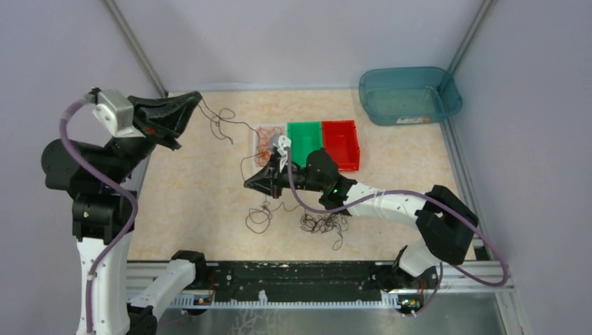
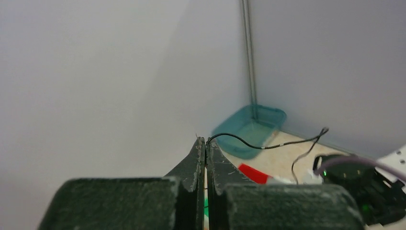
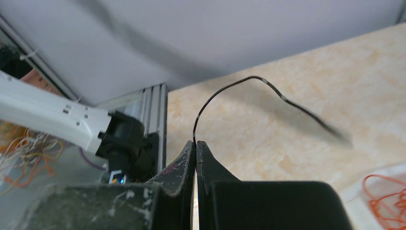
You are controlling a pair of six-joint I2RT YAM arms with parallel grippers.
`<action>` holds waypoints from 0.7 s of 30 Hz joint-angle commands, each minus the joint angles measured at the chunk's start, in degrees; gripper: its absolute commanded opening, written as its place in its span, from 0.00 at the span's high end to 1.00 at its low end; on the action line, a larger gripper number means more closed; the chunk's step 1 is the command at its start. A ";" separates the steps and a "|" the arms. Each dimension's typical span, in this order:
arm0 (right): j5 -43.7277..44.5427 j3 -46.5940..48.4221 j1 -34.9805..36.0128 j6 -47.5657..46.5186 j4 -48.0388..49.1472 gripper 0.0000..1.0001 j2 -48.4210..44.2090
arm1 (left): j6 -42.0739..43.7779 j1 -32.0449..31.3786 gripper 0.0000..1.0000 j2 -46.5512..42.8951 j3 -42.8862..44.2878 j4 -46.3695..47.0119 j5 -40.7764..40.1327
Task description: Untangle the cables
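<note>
1. Separation of one dark cable (image 2: 239,139) from the rest is, as I judge it, the step in hand. The strand trails in loose loops across the table (image 1: 195,202) from 10 o'clock toward the centre.
2. The left gripper (image 1: 197,98) is raised at 10 o'clock with its jaws pressed fully together on that cable's end.
3. The right gripper (image 1: 253,185) is at the centre, its jaws likewise closed tight, pinching a dark wire (image 3: 253,77) at the very tips. I cannot tell whether it is the same strand.
4. The next move probably calls for opening the left gripper to let go of the cable, then closing it again for a new grip.
5. Count:
   - two grippers
   - one dark tangle (image 1: 324,223) at 4 o'clock from the right gripper
   - one smaller dark loop (image 1: 260,218) at 6 o'clock
   - one cluster of orange cables (image 1: 265,143) at 12 o'clock, its strands too fine to count
   - one green bin (image 1: 305,139)
   - one red bin (image 1: 342,143)
   - one teal tub (image 1: 408,94)
</note>
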 commanded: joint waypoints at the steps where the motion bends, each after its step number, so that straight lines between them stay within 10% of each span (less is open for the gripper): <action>1: 7.48 2.08 -0.42 -2.95 7.26 1.00 -6.01 | -8.64 0.29 1.00 -2.94 -7.75 -6.75 3.68; 21: 6.70 2.27 -0.32 3.39 15.24 1.00 -7.56 | -20.41 0.30 0.90 -7.15 -29.71 -6.95 15.97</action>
